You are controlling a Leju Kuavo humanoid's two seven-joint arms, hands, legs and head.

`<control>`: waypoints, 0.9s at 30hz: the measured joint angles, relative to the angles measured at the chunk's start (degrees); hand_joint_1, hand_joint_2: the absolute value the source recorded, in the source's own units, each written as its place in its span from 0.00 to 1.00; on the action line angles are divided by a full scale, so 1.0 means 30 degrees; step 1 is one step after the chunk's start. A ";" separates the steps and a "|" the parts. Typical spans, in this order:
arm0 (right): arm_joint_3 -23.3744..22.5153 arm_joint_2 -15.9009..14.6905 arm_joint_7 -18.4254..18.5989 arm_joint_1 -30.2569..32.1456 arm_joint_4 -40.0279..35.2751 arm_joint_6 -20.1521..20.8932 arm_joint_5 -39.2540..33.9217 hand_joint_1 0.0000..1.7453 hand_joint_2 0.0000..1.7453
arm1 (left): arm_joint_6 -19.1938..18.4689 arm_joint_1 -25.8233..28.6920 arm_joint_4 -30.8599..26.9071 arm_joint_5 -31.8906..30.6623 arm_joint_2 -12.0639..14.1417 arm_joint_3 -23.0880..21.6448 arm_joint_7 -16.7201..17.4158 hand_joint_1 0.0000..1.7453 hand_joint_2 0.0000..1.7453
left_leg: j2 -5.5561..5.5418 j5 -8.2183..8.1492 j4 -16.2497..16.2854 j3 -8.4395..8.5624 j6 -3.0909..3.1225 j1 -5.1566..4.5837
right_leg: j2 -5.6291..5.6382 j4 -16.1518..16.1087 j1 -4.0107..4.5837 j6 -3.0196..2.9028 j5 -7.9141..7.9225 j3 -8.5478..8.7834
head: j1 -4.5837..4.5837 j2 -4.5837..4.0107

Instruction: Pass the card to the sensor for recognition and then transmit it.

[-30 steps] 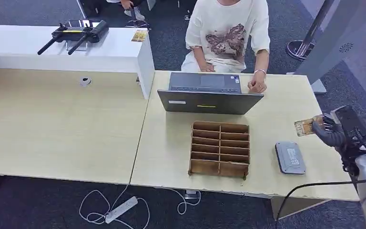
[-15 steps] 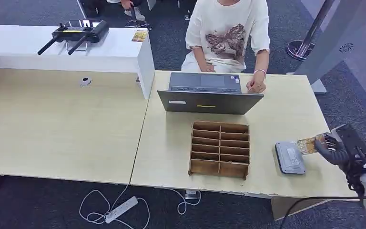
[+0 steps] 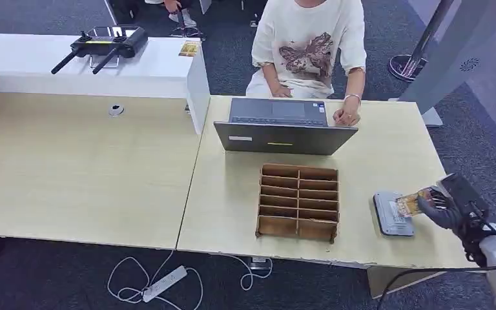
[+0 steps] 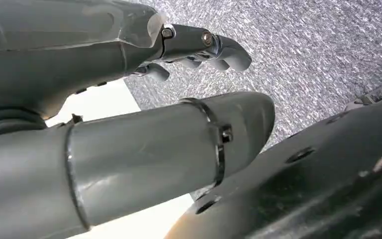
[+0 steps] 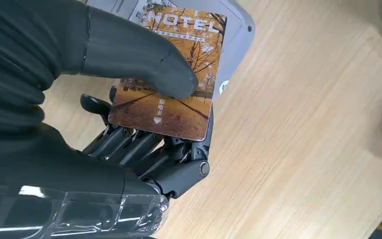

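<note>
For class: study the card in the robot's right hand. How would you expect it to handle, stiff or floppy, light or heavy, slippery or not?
Probably stiff: the card juts flat past the right hand without drooping. Likely light, since thumb pressed against fingers seems enough to hold it over the sensor. Its printed face looks smooth, so it may slip under a loose hold.

On the table [image 3: 232,194] in front of you, the slotted rack [image 3: 298,201] sits mid-table, with the laptop [image 3: 283,128] behind it and a person [image 3: 309,45] seated beyond that. The sensor [image 3: 389,215] lies to the rack's right, near the table's right edge. Your right hand [image 3: 444,208] holds the card [image 3: 409,203] over the sensor's right part. A raised counter [image 3: 84,64] stands at far left, carrying a controller [image 3: 103,44].
</note>
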 joint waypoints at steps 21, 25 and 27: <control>0.0947 0.0641 0.0727 -0.0059 0.0648 -0.0371 0.0787 1.00 1.00 | -0.0124 -0.0045 0.0000 0.0248 0.0000 -0.0174 0.0131 0.00 0.00 | 0.0000 0.0000 0.0000 0.0002 0.0000 0.0001 | 0.0000 -0.0001 0.0001 0.0005 -0.0004 -0.0001 | 0.0000 0.0000; 0.0991 0.0794 0.1436 -0.0049 0.0838 -0.1320 0.1458 1.00 1.00 | -0.0095 -0.0047 0.0000 0.0233 0.0000 -0.0291 0.0131 0.00 0.00 | 0.0003 0.0000 0.0000 0.0004 0.0000 0.0001 | 0.0001 -0.0001 0.0001 0.0005 -0.0004 0.0000 | 0.0000 0.0000; 0.1144 0.0859 0.1969 -0.0057 0.0903 -0.2129 0.2100 1.00 1.00 | -0.0095 -0.0050 0.0000 0.0161 0.0000 -0.0350 0.0160 0.00 0.00 | 0.0005 0.0000 0.0000 0.0006 0.0000 0.0003 | 0.0002 -0.0001 0.0000 0.0005 -0.0004 0.0003 | 0.0007 0.0000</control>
